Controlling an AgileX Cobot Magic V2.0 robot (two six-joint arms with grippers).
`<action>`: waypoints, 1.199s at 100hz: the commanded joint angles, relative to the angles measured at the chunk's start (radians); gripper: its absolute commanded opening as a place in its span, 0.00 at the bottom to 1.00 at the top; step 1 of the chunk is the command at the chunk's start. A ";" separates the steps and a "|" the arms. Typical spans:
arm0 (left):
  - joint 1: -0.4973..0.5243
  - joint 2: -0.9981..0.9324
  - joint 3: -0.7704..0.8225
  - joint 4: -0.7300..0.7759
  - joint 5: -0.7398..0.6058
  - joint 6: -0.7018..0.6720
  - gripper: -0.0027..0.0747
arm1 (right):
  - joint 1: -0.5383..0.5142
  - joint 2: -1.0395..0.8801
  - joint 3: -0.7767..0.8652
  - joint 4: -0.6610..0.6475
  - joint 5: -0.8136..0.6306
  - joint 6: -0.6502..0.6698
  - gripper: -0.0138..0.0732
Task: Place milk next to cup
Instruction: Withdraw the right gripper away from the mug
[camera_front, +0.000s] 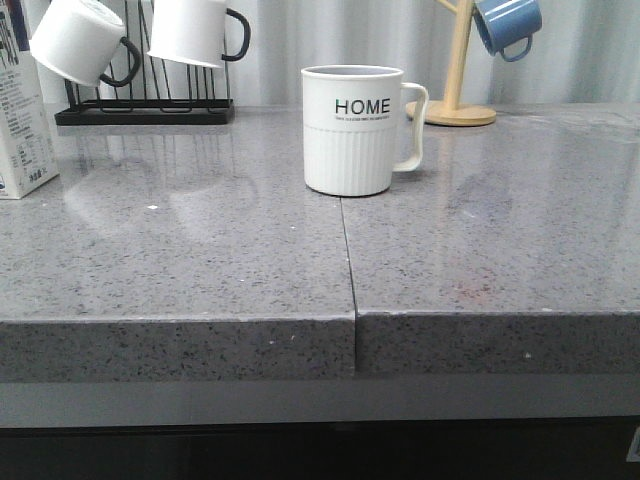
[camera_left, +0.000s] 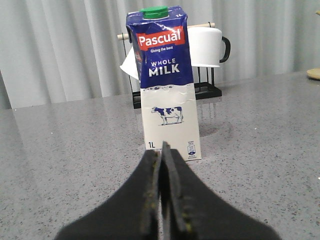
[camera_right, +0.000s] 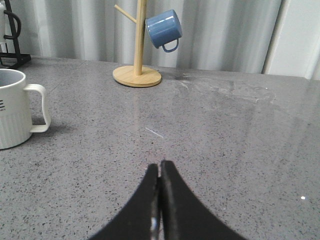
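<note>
Front view: grey speckled countertop (camera_front: 200, 270) in two slabs meeting at a seam that runs toward the camera. The cup (camera_front: 352, 130), a white ribbed mug lettered "HOME" with its white handle pointing right, stands upright at mid-table just behind the far end of the seam. The milk (camera_front: 22, 125) stands at the far left edge of this view, cropped by the frame, well apart from the cup. Behind it, a black wire rack (camera_front: 145, 105) carries two white mugs with black handles (camera_front: 195, 30); at the back right a wooden mug tree (camera_front: 455, 70) holds a blue mug (camera_front: 507, 25). Neither arm appears in this view.

Left wrist view: the left gripper (camera_left: 161, 150) has its two dark fingers pressed together with no gap and nothing between them. The carton stands upright on the countertop directly ahead of the fingertips, near but not touching, its printed face with green cap, "WHOLE MILK" and a cow picture turned to the camera; the wire rack and one hung mug lie behind it.

Right wrist view: the right gripper (camera_right: 160, 167) likewise has its fingers closed against each other, empty, hovering over bare countertop; the cup sits off to one side, handle toward the gripper, and the mug tree stands farther back
</note>
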 joint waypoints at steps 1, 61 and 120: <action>0.003 -0.033 0.051 -0.007 -0.079 -0.008 0.01 | -0.008 0.009 -0.027 -0.012 -0.071 0.002 0.02; 0.003 -0.033 0.051 -0.007 -0.079 -0.008 0.01 | -0.008 0.009 -0.027 -0.012 -0.071 0.002 0.02; 0.003 0.010 -0.023 -0.190 -0.119 -0.004 0.01 | -0.008 0.009 -0.027 -0.012 -0.071 0.002 0.02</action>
